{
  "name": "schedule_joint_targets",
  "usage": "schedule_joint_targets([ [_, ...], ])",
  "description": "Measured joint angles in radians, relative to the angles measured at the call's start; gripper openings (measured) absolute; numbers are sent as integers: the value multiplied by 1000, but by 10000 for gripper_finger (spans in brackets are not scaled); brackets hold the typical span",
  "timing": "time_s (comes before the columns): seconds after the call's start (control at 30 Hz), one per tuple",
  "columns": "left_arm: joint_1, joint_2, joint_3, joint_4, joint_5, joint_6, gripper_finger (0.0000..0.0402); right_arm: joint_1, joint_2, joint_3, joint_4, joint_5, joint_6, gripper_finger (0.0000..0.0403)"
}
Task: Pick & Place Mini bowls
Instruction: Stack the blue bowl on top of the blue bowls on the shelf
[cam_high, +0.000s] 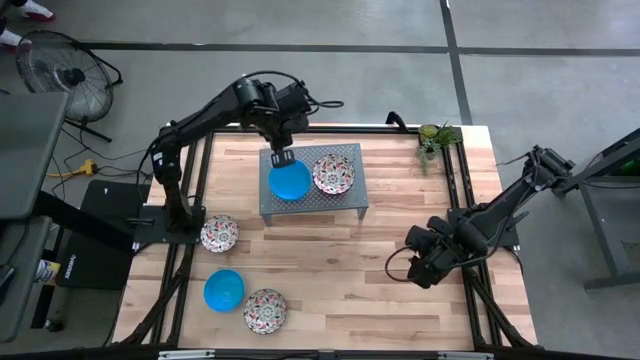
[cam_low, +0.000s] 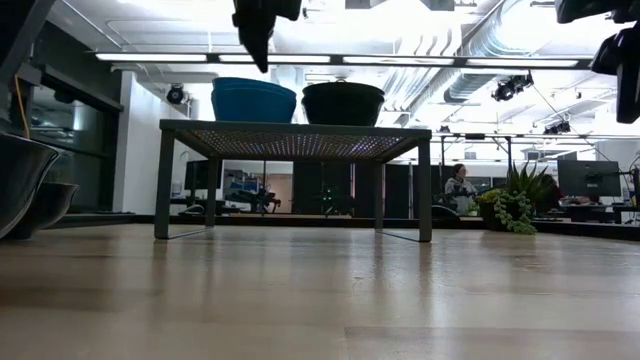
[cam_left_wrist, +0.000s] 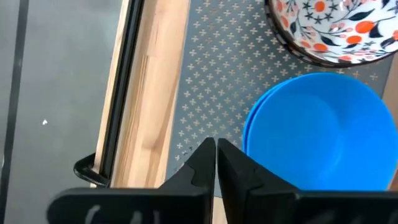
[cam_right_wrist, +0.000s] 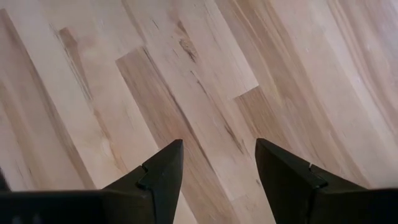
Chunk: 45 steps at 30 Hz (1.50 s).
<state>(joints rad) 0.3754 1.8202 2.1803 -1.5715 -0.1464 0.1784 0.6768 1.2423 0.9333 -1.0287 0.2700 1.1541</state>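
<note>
Near the top centre of the overhead picture the left gripper (cam_high: 281, 157) hangs over the grey perforated stand (cam_high: 352, 199), fingers pressed together and holding nothing. On the stand a blue bowl (cam_high: 290, 181) sits just left of a floral bowl (cam_high: 333, 173). At lower left, a floral bowl (cam_high: 219, 234), a second blue bowl (cam_high: 224, 290) and another floral bowl (cam_high: 265, 310) rest on the wooden table (cam_high: 330, 270), while the right gripper (cam_right_wrist: 217, 163) waits at right, partly open and empty.

Two bowls (cam_high: 310, 177) sit side by side on the stand (cam_high: 314, 203); three (cam_high: 242, 278) on the table (cam_high: 400, 190).
</note>
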Motion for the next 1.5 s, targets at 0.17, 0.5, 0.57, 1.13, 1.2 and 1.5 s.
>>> schedule_joint_targets([
  [0.17,-9,-34,-2,9,-19,-13,3,38,0,0,-53,30,44,188],
  [0.5,-125,-81,-1,232,69,105,1,99,-12,0,-144,105,146,188],
  [0.57,-142,-81,-1,249,92,108,1,99,-20,0,-145,111,147,188],
  [1.13,-225,-402,-696,961,152,-27,0,99,-44,0,-146,114,147,188],
  [1.2,-225,-480,-811,1092,122,-59,0,99,-44,0,-145,117,142,188],
  [1.5,-224,-735,-1281,1464,4,-233,0,99,-44,0,-143,145,127,188],
])
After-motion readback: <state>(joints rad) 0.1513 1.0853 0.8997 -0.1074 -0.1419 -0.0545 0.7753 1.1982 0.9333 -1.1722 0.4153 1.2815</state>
